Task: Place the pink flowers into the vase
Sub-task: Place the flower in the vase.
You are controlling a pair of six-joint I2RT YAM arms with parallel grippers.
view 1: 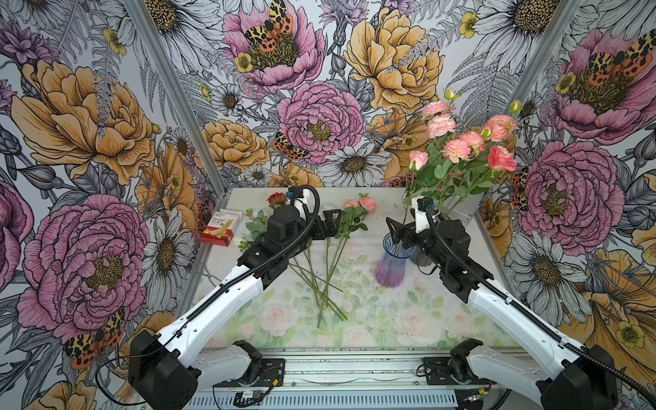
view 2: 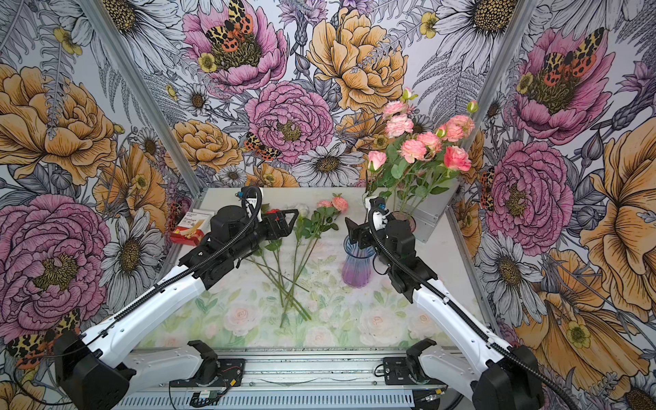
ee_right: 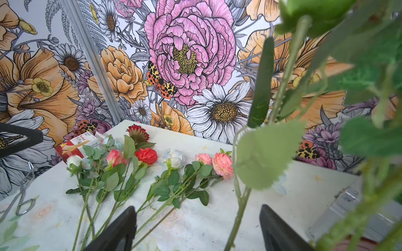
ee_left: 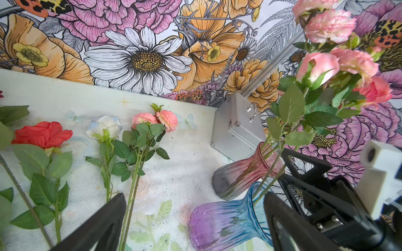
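In both top views ruffled salmon-pink flowers (view 1: pixel 456 149) with green buds tower far right, a box (view 1: pixel 220 229) marked "Bandage" far left; the left wrist view shows their stems in a blue vase (ee_left: pixel 224 223) and a red vase (ee_left: pixel 239 173), several flowers (ee_left: pixel 167 119) lying flat, the left gripper (ee_left: pixel 193 202) wide and empty; in the right wrist view the right gripper (ee_right: pixel 196 208) gapes around a loose stem (ee_right: pixel 239 208).

You get bright, even light in all views; the shadows on the table (view 1: pixel 376 319) are soft and faint. In both top views the walls (view 1: pixel 88 142) bend and stretch toward the edges. In the right wrist view the near leaves (ee_right: pixel 267 152) are strongly blurred, while the pink flowers (ee_right: pixel 221 165) lying behind are sharp.
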